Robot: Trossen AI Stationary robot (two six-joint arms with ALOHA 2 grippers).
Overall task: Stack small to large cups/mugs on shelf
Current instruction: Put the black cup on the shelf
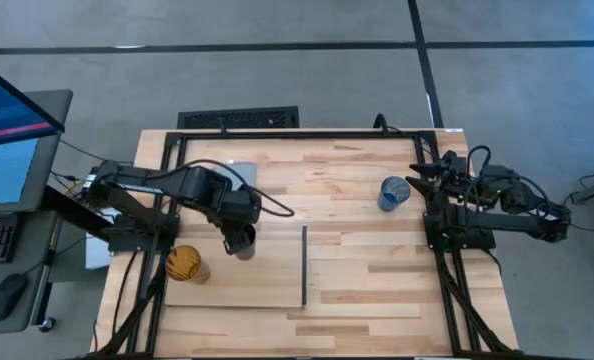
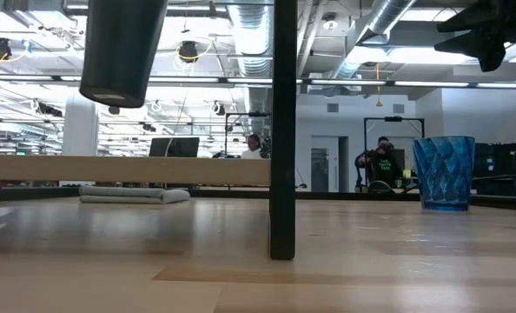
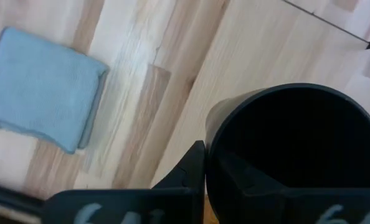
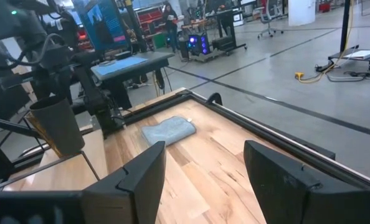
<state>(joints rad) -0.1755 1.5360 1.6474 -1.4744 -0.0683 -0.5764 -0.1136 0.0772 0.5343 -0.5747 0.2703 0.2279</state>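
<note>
Left jaws: the left gripper (image 1: 239, 232) is closed on the black cup (image 2: 122, 50), one finger inside the rim, and holds it in the air, well clear of the wood.
Right jaws: the right gripper (image 4: 203, 171) stands open and empty at the right edge of the table, near the blue cup (image 1: 393, 193) but not touching it.
Step in hand: carrying the black cup over the shelf (image 1: 267, 275) – I judge it is on the way to the amber cup (image 1: 186, 264), which stands on the left part of the shelf.
Next move: it calls for moving left, centring the black cup over the amber one, and lowering without tilt; whether it fits inside or over, I cannot tell.
Still to do: the blue cup stands on the bare tabletop, well apart from the shelf.
Surface: pale wooden table (image 1: 357, 300); a grey-blue pad (image 3: 45, 87) lies at the far left.
Room: open workshop – people are seated far behind.
</note>
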